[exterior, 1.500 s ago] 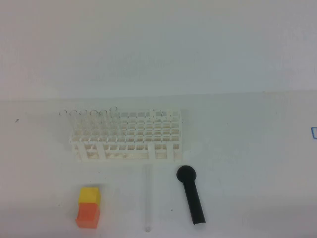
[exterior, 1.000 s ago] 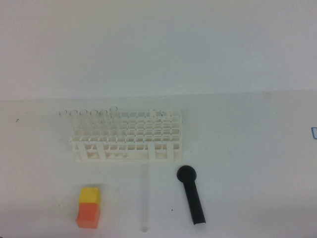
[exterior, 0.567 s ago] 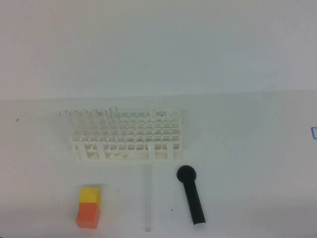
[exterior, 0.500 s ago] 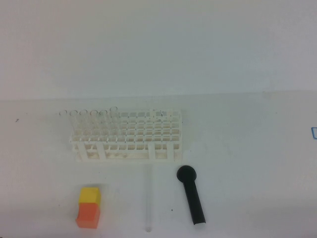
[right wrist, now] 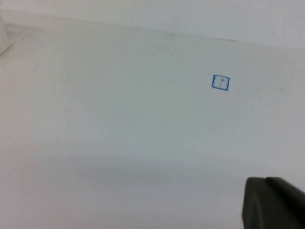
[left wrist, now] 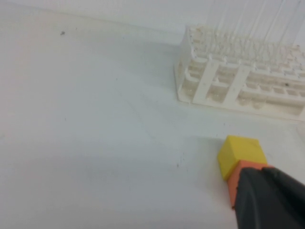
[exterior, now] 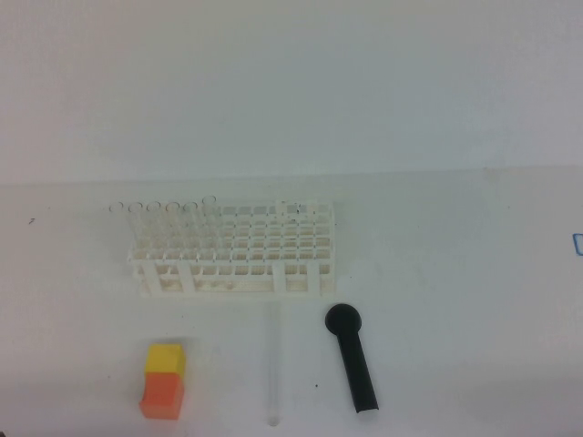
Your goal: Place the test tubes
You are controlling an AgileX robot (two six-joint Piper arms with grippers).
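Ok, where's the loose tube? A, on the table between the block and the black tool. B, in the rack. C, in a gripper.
A: the tube lies flat between the block and the black tool; the left gripper is near the block, the right gripper over the table.

The table [exterior: 455, 273] is plain white, and so is the grid-patterned rack [exterior: 232, 264]. The tubes [exterior: 164, 211] standing in it are clear, like the 1 loose tube [exterior: 272, 364] lying in front. The block [exterior: 164, 378] has 2 colours, yellow at one end and orange at the other. The round-headed tool [exterior: 351, 360] is black. A small blue outlined square [right wrist: 220, 82] marks the tabletop. The left gripper [left wrist: 271, 200], beside the block, is dark grey, and so is the right gripper [right wrist: 274, 202], over bare table.
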